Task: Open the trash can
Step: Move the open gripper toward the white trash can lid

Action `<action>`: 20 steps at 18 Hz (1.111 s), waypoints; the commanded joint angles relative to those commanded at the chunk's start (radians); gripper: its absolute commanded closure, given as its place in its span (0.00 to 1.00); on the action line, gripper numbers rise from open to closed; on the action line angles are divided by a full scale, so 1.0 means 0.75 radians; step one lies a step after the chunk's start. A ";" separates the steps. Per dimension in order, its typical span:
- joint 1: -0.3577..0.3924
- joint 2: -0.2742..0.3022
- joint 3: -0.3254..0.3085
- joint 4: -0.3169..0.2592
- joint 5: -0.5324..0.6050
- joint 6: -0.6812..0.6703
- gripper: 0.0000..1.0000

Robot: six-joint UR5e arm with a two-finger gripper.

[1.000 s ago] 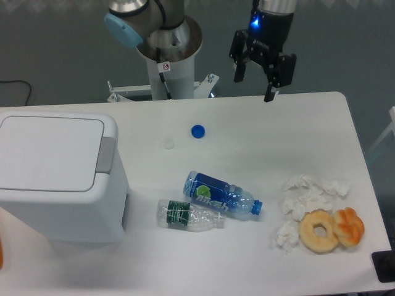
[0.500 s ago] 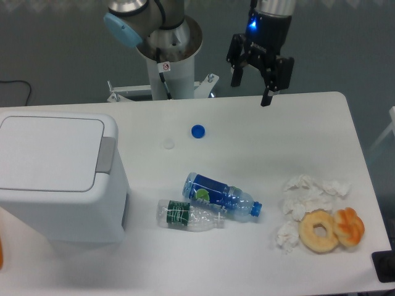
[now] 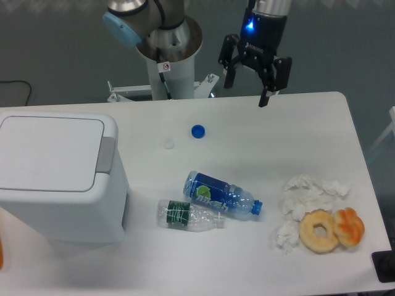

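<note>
The bin [image 3: 58, 176] sits at the left end of the tabletop [image 3: 259, 129], its flat lid down and the grey tab [image 3: 105, 155] on its right edge. The bin's left side runs out of the frame, and an orange sliver at the lower left corner is cut off too far to identify.

The gripper [image 3: 245, 90] hangs above the far edge of the tabletop, well apart from the bin, its fingers [image 3: 266, 91] spread with nothing between them. A blue light glows on the body above it. The upper arm leaves the frame at the top, and only part of the robot's base column [image 3: 168, 55] shows.

A blue cap [image 3: 197, 131] lies alone near the middle, with a faint pale disc [image 3: 168, 144] just left of it, too small to make out. Two bottles lie on their sides nearer the front: a blue-labelled one [image 3: 221, 195] and a clear, crushed one [image 3: 188, 215] with a green label, touching or nearly so. At the right are crumpled tissues [image 3: 308, 192], a ring doughnut [image 3: 319, 231] and an orange pastry [image 3: 349, 226] against it. A dark object [image 3: 384, 267] is clipped by the lower right corner.
</note>
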 joint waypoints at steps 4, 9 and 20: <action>-0.051 -0.022 0.022 0.000 -0.033 -0.149 0.00; -0.055 -0.053 0.059 0.000 -0.127 -0.372 0.00; -0.243 -0.166 0.098 0.225 -0.137 -0.937 0.00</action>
